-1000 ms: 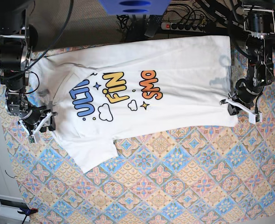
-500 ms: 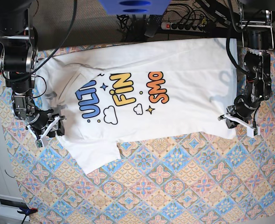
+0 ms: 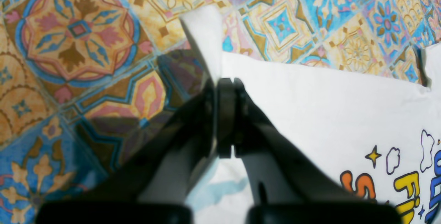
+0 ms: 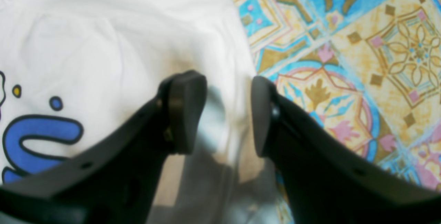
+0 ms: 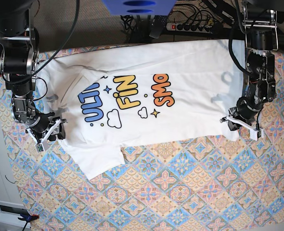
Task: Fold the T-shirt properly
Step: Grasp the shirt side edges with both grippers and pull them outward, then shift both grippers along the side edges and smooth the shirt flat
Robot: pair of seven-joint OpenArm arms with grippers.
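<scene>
At shirt hem, left gripper (image 3: 225, 113) pinches T-shirt (image 5: 180, 103); right gripper (image 4: 227, 113) parted, straddling shoulder edge.

- The left gripper (image 3: 225, 89) has its jaws pressed together on a fold of the T-shirt (image 3: 310, 107), white cloth sticking out just past the fingertips.
- The right gripper (image 4: 227, 110) has its jaws apart, one dark finger (image 4: 184, 110) over the cloth, the shirt's edge between the two.
- Both arms reach downward.

Both arms (image 5: 18, 53) were black, jointed cylinders trailing black cables. The right gripper (image 4: 220, 113) had matte black fingers (image 4: 182, 110). White brackets sat at the wrists.
</scene>
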